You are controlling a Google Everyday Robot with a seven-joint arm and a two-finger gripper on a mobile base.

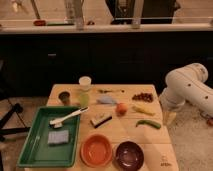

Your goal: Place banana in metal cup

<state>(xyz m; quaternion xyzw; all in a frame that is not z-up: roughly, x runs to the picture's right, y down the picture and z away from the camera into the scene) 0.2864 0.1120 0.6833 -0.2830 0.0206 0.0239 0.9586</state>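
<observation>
Pale-yellow, the banana [143, 110] lies just left of the gripper [169, 119], which hangs beside the table's [125, 129] right edge. Its long axis slants down toward the gripper. Whether the gripper is open, I cannot tell, but it holds nothing.

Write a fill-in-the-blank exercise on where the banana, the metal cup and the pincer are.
1. The small pale-yellow curved banana lies just right of the round ____ fruit.
2. The short dark grey metal cup stands just behind the flat ____ plastic tray.
3. The robot's pincer hangs beyond the wooden table, off its ____ edge as pictured.
Missing words: orange; green; right.
</observation>
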